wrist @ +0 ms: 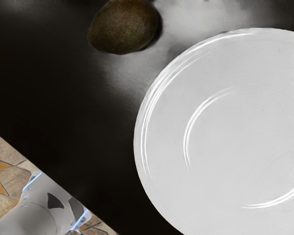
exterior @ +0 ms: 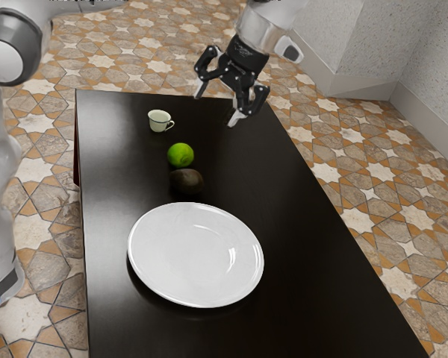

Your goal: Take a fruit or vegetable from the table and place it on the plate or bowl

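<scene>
A green lime (exterior: pixel 181 154) lies on the dark table (exterior: pixel 306 224), and a dark brown avocado (exterior: pixel 187 181) lies just in front of it, nearly touching. A large white plate (exterior: pixel 196 253) rests nearer the table's front, a short gap from the avocado. My gripper (exterior: pixel 218 108) hangs open in the air above the table's far part, to the exterior view's right of the lime, with nothing between its fingers. In the wrist view the avocado (wrist: pixel 123 25) sits close to the plate's rim (wrist: pixel 152 93).
A small white cup (exterior: pixel 160 120) stands near the table's far left corner, left of my gripper. Patterned floor tiles surround the table, and a wall runs along the far right. The robot's base (wrist: pixel 39 210) shows beyond the table edge in the wrist view.
</scene>
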Robot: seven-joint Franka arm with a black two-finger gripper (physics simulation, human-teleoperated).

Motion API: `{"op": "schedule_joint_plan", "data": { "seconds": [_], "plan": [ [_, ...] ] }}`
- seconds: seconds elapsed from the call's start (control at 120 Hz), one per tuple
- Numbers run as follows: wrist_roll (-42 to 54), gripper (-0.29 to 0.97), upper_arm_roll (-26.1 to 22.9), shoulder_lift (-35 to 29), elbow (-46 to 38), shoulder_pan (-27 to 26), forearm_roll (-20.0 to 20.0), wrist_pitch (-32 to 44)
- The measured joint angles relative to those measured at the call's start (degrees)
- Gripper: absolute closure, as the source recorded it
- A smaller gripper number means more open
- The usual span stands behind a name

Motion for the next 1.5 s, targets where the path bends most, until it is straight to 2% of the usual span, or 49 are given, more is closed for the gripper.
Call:
{"op": "schedule_joint_plan", "data": {
  "seconds": [0.108, 0.242, 0.292, 0.375, 0.408, 0.458, 0.517, 0.567, 0.617, 0.675, 0.75, 0.958, 1.242, 1.5],
  "plan": [
    [-13.5, 0.00, 0.4, -0.2, 0.1, -4.3, -1.1, 7.7],
    [-26.2, 0.00, 0.4, -0.7, 0.1, -8.7, -4.3, 12.9],
    [-28.0, 0.00, 1.8, -0.3, -0.2, -11.4, -5.4, 14.1],
    [-25.2, 0.00, 4.2, 2.9, -0.5, -14.0, -7.0, 15.6],
    [-23.2, 0.00, 4.4, 4.0, -0.6, -11.9, -7.3, 16.0],
    [-20.2, 0.00, 6.2, 3.0, -5.1, -4.6, -8.1, 17.1],
    [-17.1, 0.00, 8.0, -5.8, -19.9, 7.1, -8.7, 21.2],
    [-15.0, 0.00, 7.9, -12.5, -29.4, 16.8, -8.9, 24.4],
    [-13.0, 0.00, 6.9, -17.4, -35.5, 20.8, -9.0, 27.0],
    [-11.2, 0.00, 5.5, -21.6, -40.4, 22.9, -9.1, 29.4],
    [-9.5, 0.00, 1.7, -27.3, -49.7, 27.8, -9.4, 33.8],
    [-5.8, 0.00, 0.1, -25.1, -53.5, 31.8, -10.9, 41.1],
    [-2.2, 0.00, 0.4, -17.6, -51.0, 40.6, -11.9, 44.7],
    [0.2, 0.00, 0.3, -7.5, -44.9, 39.0, -14.2, 46.9]
  ]
}}
